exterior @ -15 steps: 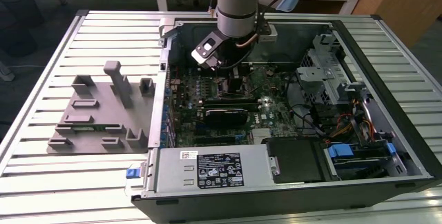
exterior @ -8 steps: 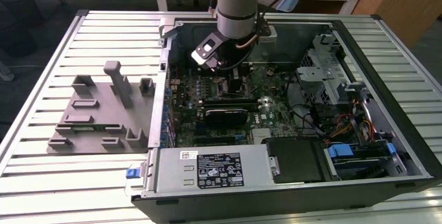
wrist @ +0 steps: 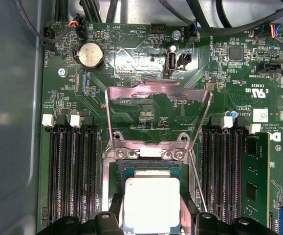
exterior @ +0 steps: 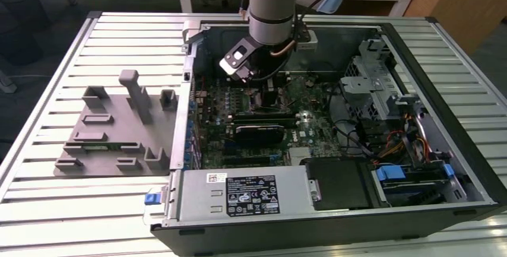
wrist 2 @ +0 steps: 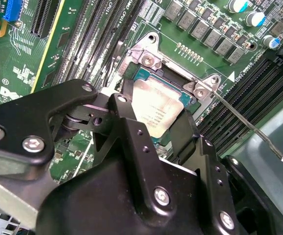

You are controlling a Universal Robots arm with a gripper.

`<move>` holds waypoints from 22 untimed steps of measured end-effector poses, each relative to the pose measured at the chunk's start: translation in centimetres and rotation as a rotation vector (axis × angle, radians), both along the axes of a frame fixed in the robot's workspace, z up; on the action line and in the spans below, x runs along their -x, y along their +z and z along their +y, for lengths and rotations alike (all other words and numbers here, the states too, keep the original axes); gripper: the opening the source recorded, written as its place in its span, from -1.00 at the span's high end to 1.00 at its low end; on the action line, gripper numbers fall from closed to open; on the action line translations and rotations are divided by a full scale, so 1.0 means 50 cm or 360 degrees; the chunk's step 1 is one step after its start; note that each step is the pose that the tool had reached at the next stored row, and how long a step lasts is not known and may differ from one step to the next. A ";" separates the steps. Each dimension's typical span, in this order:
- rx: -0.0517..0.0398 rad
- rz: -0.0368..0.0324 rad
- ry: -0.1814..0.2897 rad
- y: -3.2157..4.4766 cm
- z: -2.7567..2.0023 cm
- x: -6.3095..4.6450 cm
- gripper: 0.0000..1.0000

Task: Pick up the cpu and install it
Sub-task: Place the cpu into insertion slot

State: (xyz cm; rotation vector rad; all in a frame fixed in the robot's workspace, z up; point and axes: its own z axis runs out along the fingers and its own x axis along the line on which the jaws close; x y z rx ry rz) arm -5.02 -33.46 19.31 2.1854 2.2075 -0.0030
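The cpu (wrist 2: 162, 104), a silvery square chip, lies within the socket frame (wrist 2: 148, 58) on the green motherboard. My gripper (wrist 2: 156, 107) stands over it, and its black fingers (wrist 2: 126, 98) press against two opposite edges of the chip. The first wrist view also has the cpu (wrist: 151, 201) between the fingers (wrist: 116, 215), with the socket's metal load plate (wrist: 158, 112) swung up and open behind it. The thin socket lever (wrist 2: 249, 128) sticks out to one side. In the exterior view the gripper (exterior: 265, 88) reaches down into the open computer case (exterior: 412, 37), hiding the cpu.
Memory slots (wrist: 70, 166) flank the socket on both sides. A black block (exterior: 257, 129) sits on the board near the arm. The power supply (exterior: 237, 194) and drive cages (exterior: 372, 85) crowd the case. A grey holder tray (exterior: 111, 126) lies on the slatted table at the exterior view's left.
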 end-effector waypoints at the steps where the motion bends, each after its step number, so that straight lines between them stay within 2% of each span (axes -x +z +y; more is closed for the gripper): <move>1: 0.0000 0.0000 0.0000 0.000 0.0000 0.000 -0.08; 4: 0.0000 0.0000 0.0000 0.000 0.0000 0.000 -0.11; 5: 0.0000 0.0000 0.0000 0.000 0.0001 0.000 -0.23; 22: 0.0000 0.0000 0.0000 0.004 0.0001 0.000 -0.23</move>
